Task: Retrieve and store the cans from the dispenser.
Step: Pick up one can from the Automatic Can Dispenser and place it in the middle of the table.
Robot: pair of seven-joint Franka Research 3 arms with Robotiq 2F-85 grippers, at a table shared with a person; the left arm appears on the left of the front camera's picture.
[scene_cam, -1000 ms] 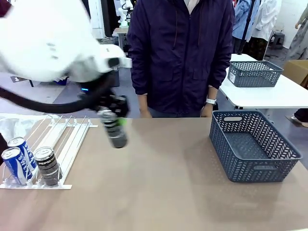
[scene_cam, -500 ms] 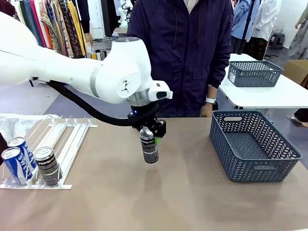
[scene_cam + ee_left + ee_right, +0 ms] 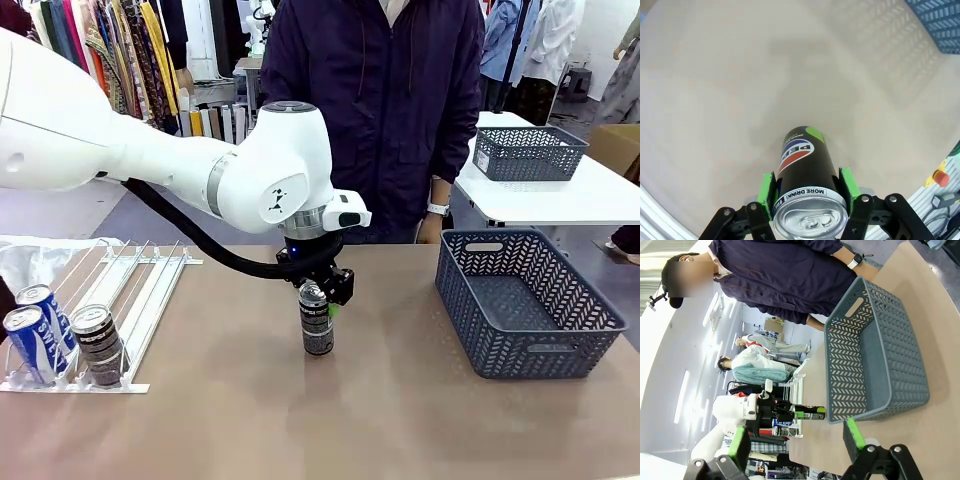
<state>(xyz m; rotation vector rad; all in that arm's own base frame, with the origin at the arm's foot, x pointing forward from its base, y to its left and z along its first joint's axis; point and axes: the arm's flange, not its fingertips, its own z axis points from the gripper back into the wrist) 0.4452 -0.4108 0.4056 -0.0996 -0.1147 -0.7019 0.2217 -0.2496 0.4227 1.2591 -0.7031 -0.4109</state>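
Swung away from the dispenser since a second ago, the left gripper now hangs mid-table, green pads clamped on a dark can. The can is upright, its base at or just above the tabletop. The grey basket lies well to the right, so storing looks unfinished. Three cans wait at the dispenser's stops. The right gripper is spread, empty.

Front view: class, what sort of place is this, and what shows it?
Probably a robot test lab: a white robot arm holds a can at a plain table, another table with a basket stands behind, and clothes hang at the back.
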